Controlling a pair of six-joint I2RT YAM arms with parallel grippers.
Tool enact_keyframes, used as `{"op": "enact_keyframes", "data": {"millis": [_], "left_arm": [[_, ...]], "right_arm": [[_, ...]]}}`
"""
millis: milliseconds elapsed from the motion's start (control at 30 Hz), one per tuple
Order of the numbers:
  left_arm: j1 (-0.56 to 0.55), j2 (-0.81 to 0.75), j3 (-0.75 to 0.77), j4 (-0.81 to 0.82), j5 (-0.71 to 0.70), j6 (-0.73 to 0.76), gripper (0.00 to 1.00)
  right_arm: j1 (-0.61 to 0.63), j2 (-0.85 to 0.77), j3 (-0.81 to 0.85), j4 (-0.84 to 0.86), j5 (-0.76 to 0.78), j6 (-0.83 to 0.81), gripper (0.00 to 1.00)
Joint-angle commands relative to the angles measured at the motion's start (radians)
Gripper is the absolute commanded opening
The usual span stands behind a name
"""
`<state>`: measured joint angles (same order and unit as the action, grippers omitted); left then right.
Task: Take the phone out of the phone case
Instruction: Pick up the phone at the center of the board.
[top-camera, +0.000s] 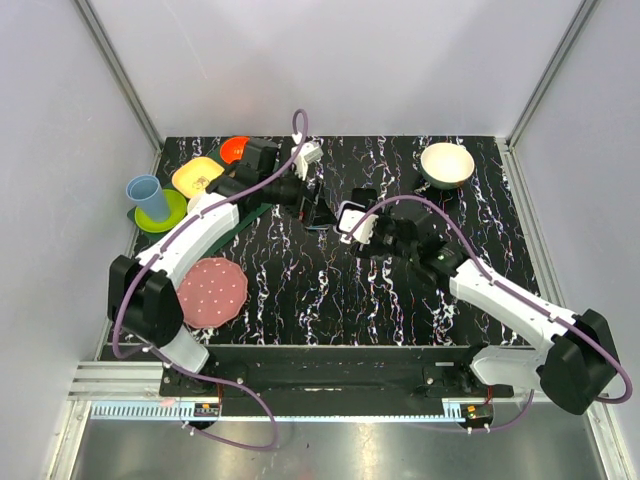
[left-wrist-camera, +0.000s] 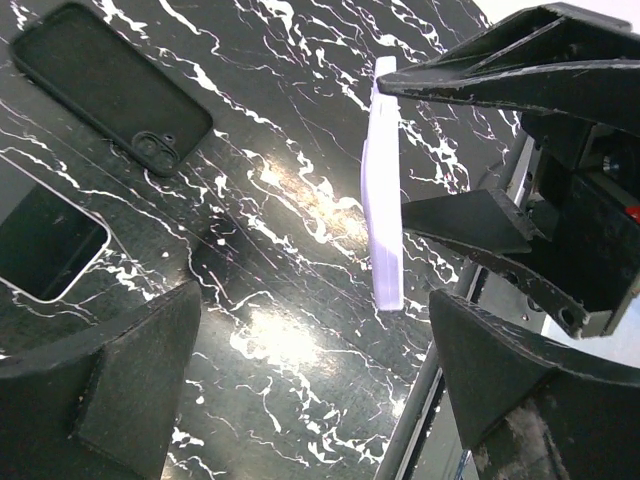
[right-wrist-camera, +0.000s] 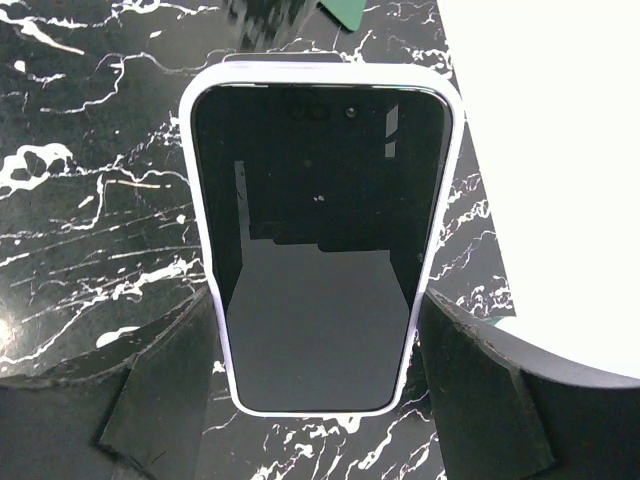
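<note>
Lavender-rimmed phone (right-wrist-camera: 320, 250) is being gripped by the right gripper (right-wrist-camera: 318, 335); the left gripper (left-wrist-camera: 315, 335) is being held wide open.

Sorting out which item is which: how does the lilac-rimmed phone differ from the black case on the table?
The phone has a pale lilac rim; the black case is black all over. The phone is held upright, clamped between the fingers of the right gripper; the black case lies flat on the table with nothing touching it. Both are rounded rectangles.
</note>
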<state>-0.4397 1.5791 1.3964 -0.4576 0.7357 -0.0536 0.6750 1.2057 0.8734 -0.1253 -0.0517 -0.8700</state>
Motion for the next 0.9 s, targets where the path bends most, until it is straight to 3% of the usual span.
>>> {"op": "enact_keyframes", "data": {"millis": [0,400,867], "left_arm": [[-0.022,0.031,0.049,0.023,-0.006,-0.038,0.99],[-0.065,0.065,0.053,0.050,-0.018,-0.066,0.99],[-0.102,0.055,0.033,0.073,-0.025,-0.066,0.77]], "right_arm": [[0.031,-0.018,-0.004,0.191,0.047,0.031,0.00],[0.098,0.031,-0.002,0.266,0.139,0.025,0.00],[0.126,0.052,-0.004,0.326,0.188,0.016,0.00]]}}
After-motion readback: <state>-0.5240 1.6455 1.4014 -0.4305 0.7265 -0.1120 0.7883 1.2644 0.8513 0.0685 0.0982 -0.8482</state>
